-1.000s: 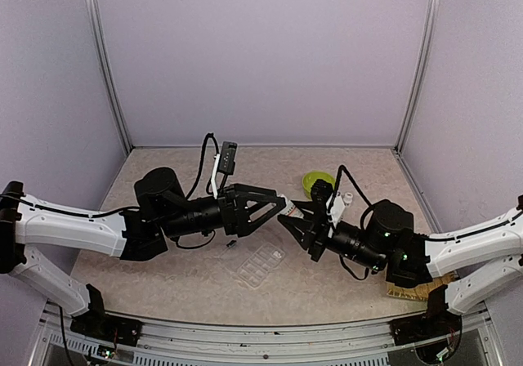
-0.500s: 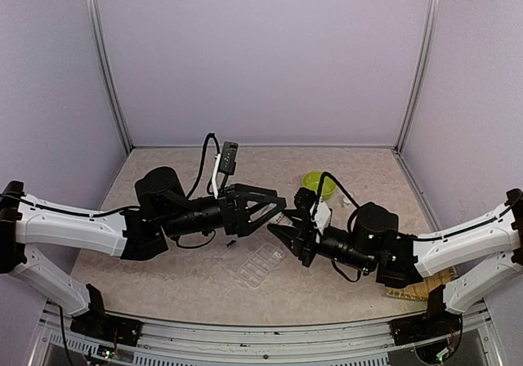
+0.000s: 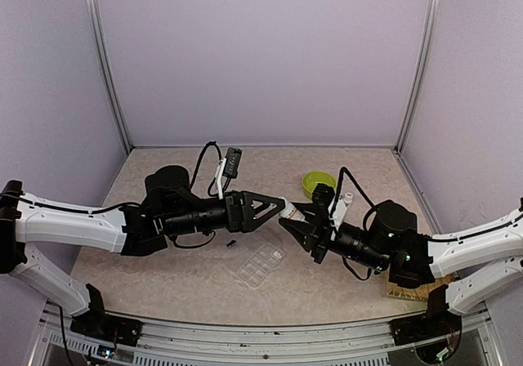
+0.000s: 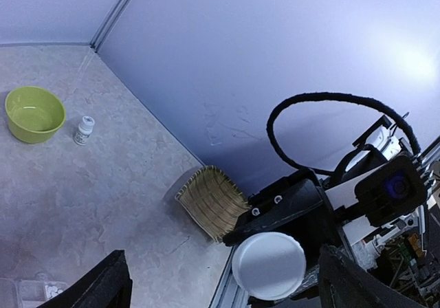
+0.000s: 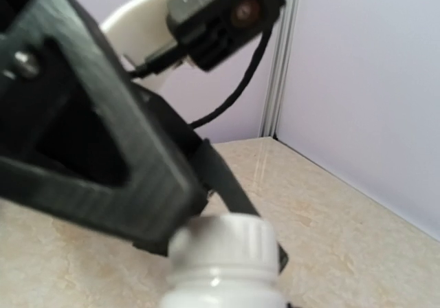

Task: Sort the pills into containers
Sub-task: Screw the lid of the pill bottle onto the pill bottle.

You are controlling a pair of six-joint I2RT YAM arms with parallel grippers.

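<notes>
My right gripper [image 3: 297, 224] is shut on a small white bottle [image 3: 292, 213] and holds it tilted above the table, cap toward the left arm. My left gripper [image 3: 278, 207] is open, and its fingertips reach the bottle's cap. In the left wrist view the round white cap [image 4: 269, 265] lies between my wide-spread fingers [image 4: 110, 284]. In the right wrist view the ribbed cap [image 5: 225, 245] touches a black left finger [image 5: 103, 163]. The clear pill box [image 3: 260, 265] lies flat below both grippers; its corner shows in the left wrist view [image 4: 24, 294]. I can make out white pills in one compartment.
A lime-green bowl [image 3: 317, 183] stands behind the right gripper, with a second small white bottle [image 3: 347, 197] beside it; both show in the left wrist view [image 4: 34, 113] [image 4: 84, 130]. A wicker tray [image 3: 413, 288] lies by the right arm's base. A small dark object [image 3: 231, 242] lies left of the box.
My right gripper dipped left toward the pill box with the bottle, then came back up and right. My left arm reached a little farther right, and its fingertips now meet the cap.
</notes>
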